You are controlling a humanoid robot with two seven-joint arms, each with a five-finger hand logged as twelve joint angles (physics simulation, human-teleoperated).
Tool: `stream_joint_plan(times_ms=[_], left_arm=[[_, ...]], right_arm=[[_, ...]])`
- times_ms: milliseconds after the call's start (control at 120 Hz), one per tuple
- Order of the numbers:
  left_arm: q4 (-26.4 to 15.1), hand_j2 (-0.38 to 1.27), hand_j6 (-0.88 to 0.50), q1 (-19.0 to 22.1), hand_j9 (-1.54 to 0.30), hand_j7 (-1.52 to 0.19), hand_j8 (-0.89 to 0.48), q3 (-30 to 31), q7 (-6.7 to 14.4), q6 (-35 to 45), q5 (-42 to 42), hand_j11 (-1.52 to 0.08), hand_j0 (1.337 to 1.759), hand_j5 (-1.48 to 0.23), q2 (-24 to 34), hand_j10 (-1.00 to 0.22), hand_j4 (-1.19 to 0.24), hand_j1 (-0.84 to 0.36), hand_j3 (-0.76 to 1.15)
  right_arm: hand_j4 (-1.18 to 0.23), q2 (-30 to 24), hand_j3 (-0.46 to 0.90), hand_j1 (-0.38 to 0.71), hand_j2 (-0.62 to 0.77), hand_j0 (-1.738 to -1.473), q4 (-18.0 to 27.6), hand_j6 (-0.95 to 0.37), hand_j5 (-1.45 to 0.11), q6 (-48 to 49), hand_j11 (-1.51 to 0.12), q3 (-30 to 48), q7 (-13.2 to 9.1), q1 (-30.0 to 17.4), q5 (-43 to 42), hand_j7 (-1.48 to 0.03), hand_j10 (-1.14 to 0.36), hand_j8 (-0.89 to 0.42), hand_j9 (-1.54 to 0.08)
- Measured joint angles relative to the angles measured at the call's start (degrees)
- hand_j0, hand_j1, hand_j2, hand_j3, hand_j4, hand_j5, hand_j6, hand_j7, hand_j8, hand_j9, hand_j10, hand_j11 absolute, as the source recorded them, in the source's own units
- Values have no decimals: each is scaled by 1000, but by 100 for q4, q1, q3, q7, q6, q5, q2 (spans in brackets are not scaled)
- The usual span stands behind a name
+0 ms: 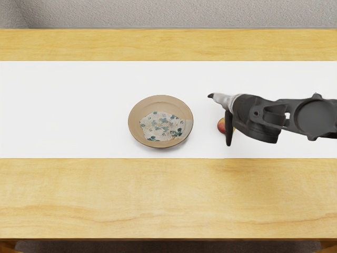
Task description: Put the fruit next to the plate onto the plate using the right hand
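Note:
A tan plate (pixel 160 121) with a blue-green floral centre rests on the white runner near the table's middle. To its right lies a small red-and-yellow fruit (pixel 221 125), mostly covered by my right hand (pixel 220 119), whose arm comes in from the right edge. The hand hovers over the fruit with its fingers spread: one dark fingertip (pixel 211 96) points left above the fruit, and another finger (pixel 228 134) points down just right of it. I see no finger closed around the fruit. A gap of bare cloth separates fruit and plate.
The white runner (pixel 79 110) crosses the wooden table (pixel 158 195) from left to right. The dark right forearm (pixel 295 117) lies over the runner at the right edge.

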Motion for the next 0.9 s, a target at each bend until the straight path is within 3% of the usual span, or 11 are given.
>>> stream_joint_plan(times_ms=[117, 400, 900], left_arm=[[0, 0, -1, -1, 0, 0, -1, 0, 0, 0, 0, 0, 1658, 0, 0, 0, 0, 349, 0], [0, 0, -1, -3, 0, 0, -1, 1, 0, 0, 0, 0, 1658, 0, 0, 0, 0, 349, 0], [0, 0, -1, 1, 0, 0, -1, 0, 0, 0, 0, 0, 1658, 0, 0, 0, 0, 349, 0]], right_arm=[[-29, 14, 0, -317, -4, -1658, 40, -31, -36, -248, -36, -117, 0, -31, -3, -36, -29, -30, -36], [-146, 131, 0, -177, -28, -1658, 28, -147, -188, -656, -188, -347, 0, -5, -70, -188, -146, -146, -188], [-215, 493, 0, -94, -41, -1658, 187, -216, -278, -1323, -277, -792, 0, 18, -347, -277, -215, -215, -278]])
